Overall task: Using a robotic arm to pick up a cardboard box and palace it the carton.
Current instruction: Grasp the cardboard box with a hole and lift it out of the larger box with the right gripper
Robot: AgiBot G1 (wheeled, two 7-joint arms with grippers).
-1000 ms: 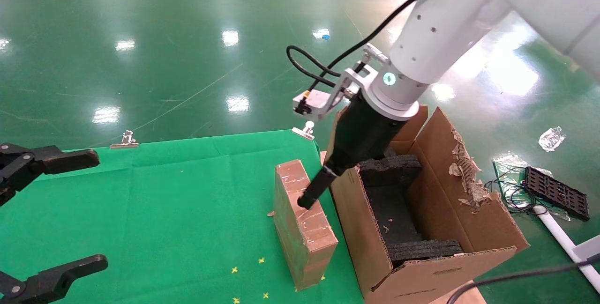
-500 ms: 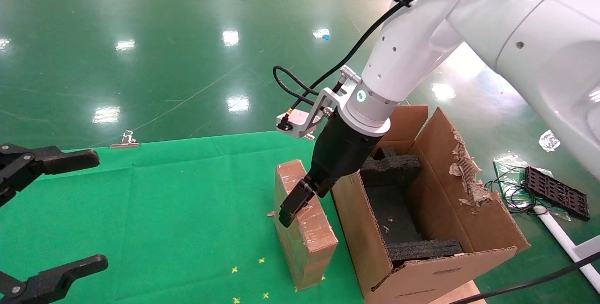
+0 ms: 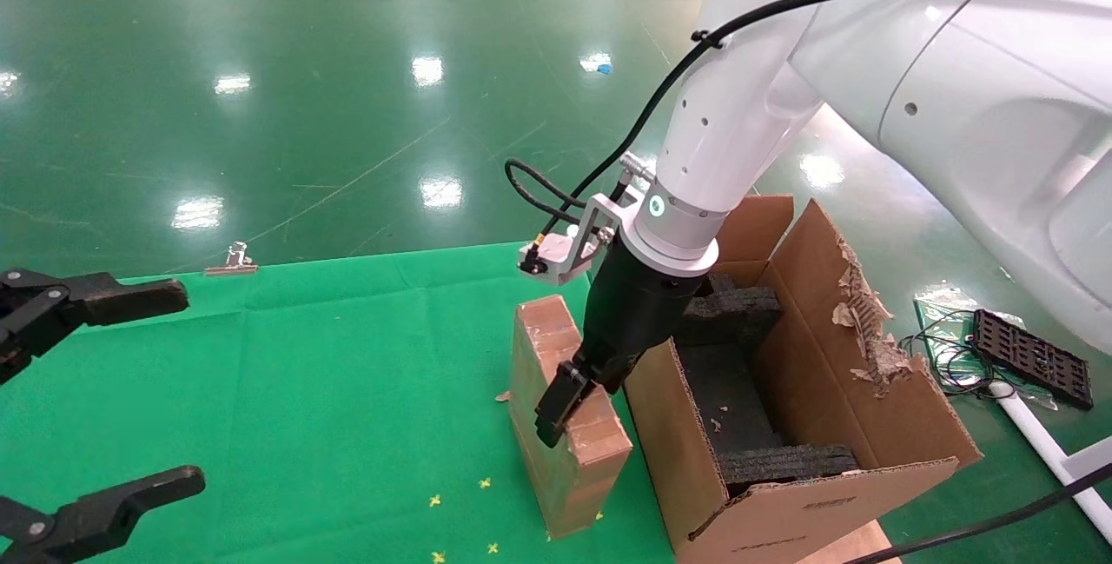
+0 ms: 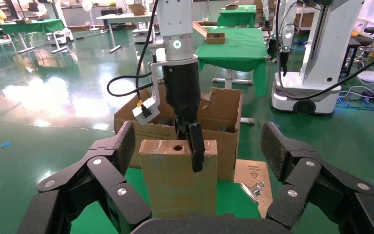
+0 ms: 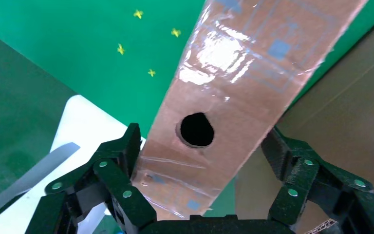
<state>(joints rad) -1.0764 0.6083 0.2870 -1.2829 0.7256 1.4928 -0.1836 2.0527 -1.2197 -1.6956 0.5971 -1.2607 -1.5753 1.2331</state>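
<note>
We found the right tool (image 3: 569, 399) of the robotic arm (image 3: 738, 129) lowered over the top narrow edge of the cardboard box (image 3: 565, 425), its fingers (image 5: 112, 170) spread wide and straddling that edge, one on each broad face. On one side a finger lay against the taped cardboard; on the other we saw a gap, so nothing was gripped. The round hole (image 5: 196, 129) sat directly under the tool, between the fingers. The box stood upright on the green desk (image 3: 304, 373), and just beyond the tool's far finger stood the carton (image 3: 808, 425), lined with black foam (image 3: 738, 390). The left tool (image 3: 78, 408) hung wide open, well apart over the desk.
</note>
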